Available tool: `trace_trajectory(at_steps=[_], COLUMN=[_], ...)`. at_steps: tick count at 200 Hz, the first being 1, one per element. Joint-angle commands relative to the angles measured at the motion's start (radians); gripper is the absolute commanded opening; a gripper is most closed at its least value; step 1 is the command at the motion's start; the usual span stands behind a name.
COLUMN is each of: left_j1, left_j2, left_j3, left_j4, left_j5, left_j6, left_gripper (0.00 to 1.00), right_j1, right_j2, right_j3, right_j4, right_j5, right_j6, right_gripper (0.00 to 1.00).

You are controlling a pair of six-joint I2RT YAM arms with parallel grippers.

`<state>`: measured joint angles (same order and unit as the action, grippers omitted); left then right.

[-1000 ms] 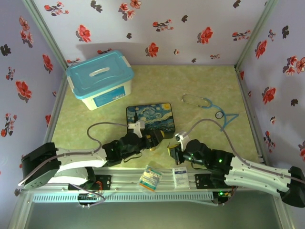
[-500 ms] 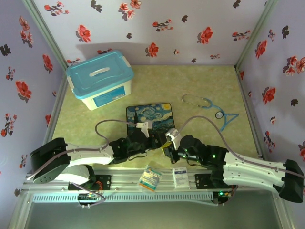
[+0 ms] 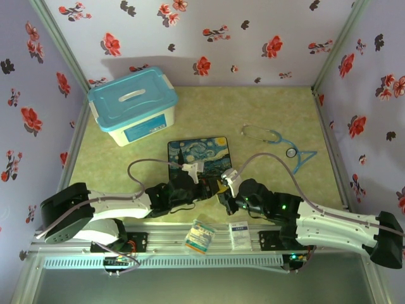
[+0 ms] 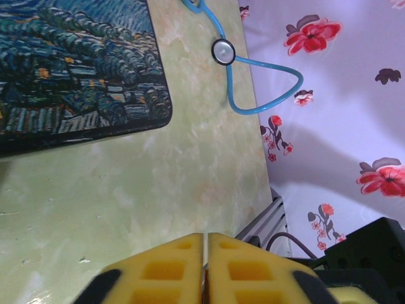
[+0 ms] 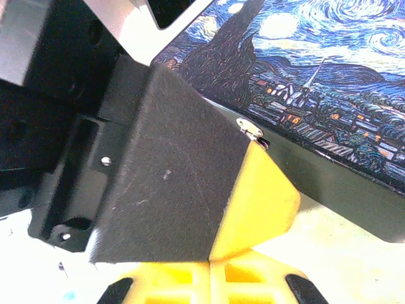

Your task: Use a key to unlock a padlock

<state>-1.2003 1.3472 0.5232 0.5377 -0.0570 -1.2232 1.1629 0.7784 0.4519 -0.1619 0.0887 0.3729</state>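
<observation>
Near the front edge of the green table (image 3: 266, 107), both arms reach inward and meet just in front of the painted box (image 3: 199, 156), a flat dark case with a swirling night-sky picture on its lid. From above, the left gripper (image 3: 212, 184) and the right gripper (image 3: 224, 192) stand tip to tip, almost touching. The left wrist camera shows that arm's yellow fingertips (image 4: 169, 269) pressed together with only a hairline seam between them, so the left pincer is clenched. The right wrist camera shows its own yellow pads (image 5: 180, 278) closed the same way, directly behind the dark, yellow-tipped finger of the left arm. The box's small silver clasp (image 5: 250, 130) peeks out just beyond that finger. A dark sliver in the left seam may be the key, but it is too small to be sure, and I cannot tell where the padlock lies among the crowded tips. Far left stands a white tub with a blue lid (image 3: 133, 104). Far right lies a blue stethoscope (image 3: 278, 140). Two small packets (image 3: 200, 237) rest on the rail between the arm bases.
</observation>
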Motion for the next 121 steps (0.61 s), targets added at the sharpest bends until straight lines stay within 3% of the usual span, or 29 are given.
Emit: trace_trajectory(at_steps=[1, 40, 61, 73, 79, 93, 121], left_j1=[0.008, 0.025, 0.025, 0.026, 0.025, 0.027, 0.027], left_j2=[-0.010, -0.042, -0.043, -0.040, -0.040, -0.040, -0.032], left_j3=[-0.027, -0.054, -0.075, -0.097, -0.109, -0.130, -0.145], left_j4=[-0.007, 0.017, 0.107, 0.179, 0.221, 0.304, 0.463], left_j5=[0.010, -0.022, -0.035, -0.052, -0.061, -0.084, -0.104], left_j6=[0.010, 0.019, 0.026, 0.024, 0.026, 0.029, 0.059], left_gripper=[0.03, 0.00, 0.00, 0.00, 0.00, 0.00, 0.00], right_j1=[-0.003, -0.003, -0.004, -0.007, -0.011, -0.032, -0.092], right_j2=[-0.010, -0.042, -0.063, -0.088, -0.106, -0.148, -0.171], right_j3=[0.033, 0.010, -0.022, -0.046, -0.061, -0.119, -0.244], right_j4=[-0.011, -0.005, 0.047, 0.082, 0.107, 0.215, 0.543], right_j5=[0.037, 0.043, 0.029, 0.026, 0.025, -0.009, -0.108], right_j6=[-0.015, 0.018, 0.074, 0.125, 0.155, 0.244, 0.436], right_gripper=[0.00, 0.02, 0.34, 0.60, 0.66, 0.75, 0.77])
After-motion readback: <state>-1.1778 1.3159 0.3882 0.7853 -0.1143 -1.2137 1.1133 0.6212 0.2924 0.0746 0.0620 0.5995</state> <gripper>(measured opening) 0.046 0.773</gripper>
